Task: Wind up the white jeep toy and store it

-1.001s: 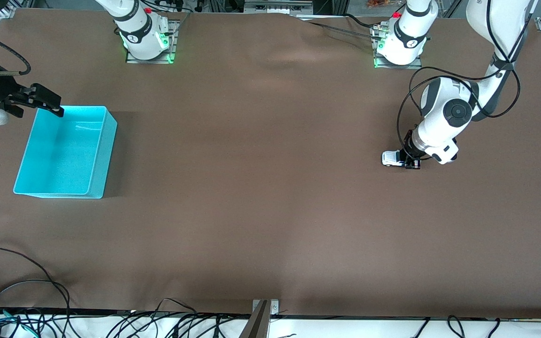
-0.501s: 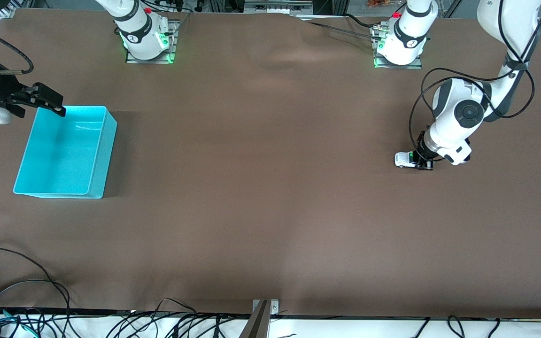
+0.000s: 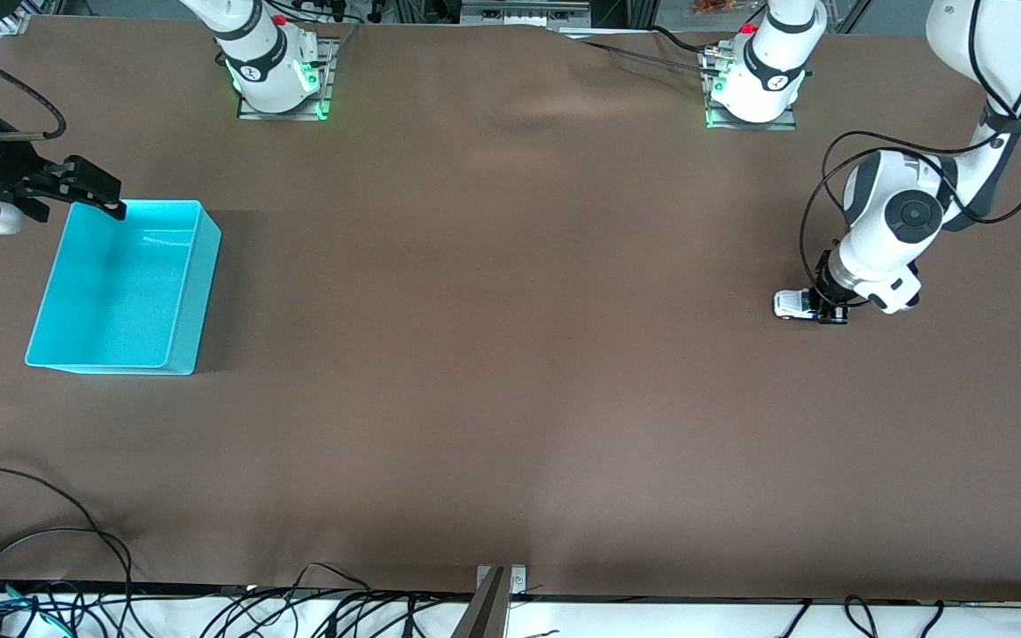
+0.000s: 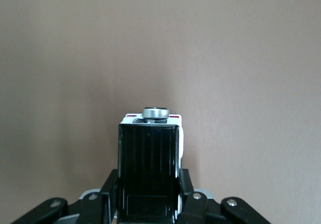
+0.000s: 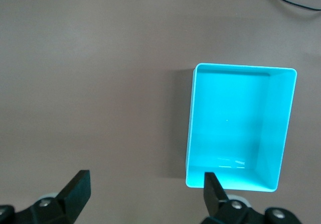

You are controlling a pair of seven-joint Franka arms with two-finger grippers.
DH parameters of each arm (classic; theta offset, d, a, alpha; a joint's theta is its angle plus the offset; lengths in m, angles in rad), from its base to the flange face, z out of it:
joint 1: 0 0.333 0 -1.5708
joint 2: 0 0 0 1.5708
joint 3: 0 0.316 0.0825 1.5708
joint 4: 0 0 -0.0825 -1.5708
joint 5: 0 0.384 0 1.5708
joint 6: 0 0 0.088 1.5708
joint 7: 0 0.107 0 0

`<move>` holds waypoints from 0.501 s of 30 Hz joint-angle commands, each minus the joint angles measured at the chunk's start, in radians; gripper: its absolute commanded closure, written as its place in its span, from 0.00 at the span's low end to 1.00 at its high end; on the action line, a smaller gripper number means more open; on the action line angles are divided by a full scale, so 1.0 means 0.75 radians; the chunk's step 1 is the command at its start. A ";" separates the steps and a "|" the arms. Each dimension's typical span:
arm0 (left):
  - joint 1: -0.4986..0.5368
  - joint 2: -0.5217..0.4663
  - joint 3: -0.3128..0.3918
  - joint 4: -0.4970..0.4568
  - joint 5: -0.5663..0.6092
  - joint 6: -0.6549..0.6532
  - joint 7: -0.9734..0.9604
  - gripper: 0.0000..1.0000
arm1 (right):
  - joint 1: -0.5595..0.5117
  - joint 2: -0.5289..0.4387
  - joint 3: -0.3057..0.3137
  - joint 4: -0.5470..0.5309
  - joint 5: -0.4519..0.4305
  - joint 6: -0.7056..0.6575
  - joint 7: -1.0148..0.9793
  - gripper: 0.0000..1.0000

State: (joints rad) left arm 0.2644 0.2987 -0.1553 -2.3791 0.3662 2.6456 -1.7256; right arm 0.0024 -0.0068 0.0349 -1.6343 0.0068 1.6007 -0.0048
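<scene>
I have the left gripper [image 3: 830,312] down at the table surface toward the left arm's end of the table, clenched on the white jeep toy [image 3: 792,305]. In the left wrist view the jeep [image 4: 150,169] sits squarely between the two black fingers [image 4: 186,190], its black roof facing the camera and the white body with a round silver spare wheel showing past the roof edge. From the front camera, the toy pokes out from under the gripper toward the right arm's end, with its wheels seemingly on the brown table cover [image 3: 510,354].

My right gripper [image 3: 76,190] waits over the corner of the turquoise bin [image 3: 183,292] that lies farthest from the front camera, at the right arm's end of the table. Its fingers [image 5: 75,189] are spread wide with nothing between them, and the right wrist view looks down into the bin [image 5: 281,133], which holds nothing. The jeep and the bin are well apart.
</scene>
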 commanded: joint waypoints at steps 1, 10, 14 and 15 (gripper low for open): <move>0.050 0.095 -0.004 0.037 0.093 0.025 -0.015 0.75 | -0.001 -0.003 0.007 0.023 -0.011 -0.021 0.013 0.00; 0.063 0.132 0.000 0.065 0.095 0.027 -0.012 0.75 | -0.001 -0.003 0.007 0.023 -0.013 -0.021 0.010 0.00; 0.081 0.129 0.000 0.065 0.115 0.027 -0.010 0.75 | -0.001 -0.003 0.009 0.023 -0.013 -0.021 0.010 0.00; 0.085 0.131 0.000 0.065 0.139 0.029 -0.012 0.75 | -0.001 -0.003 0.007 0.023 -0.013 -0.023 0.010 0.00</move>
State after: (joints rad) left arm 0.2985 0.3075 -0.1554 -2.3668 0.3953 2.6446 -1.7243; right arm 0.0024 -0.0068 0.0349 -1.6343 0.0068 1.6007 -0.0048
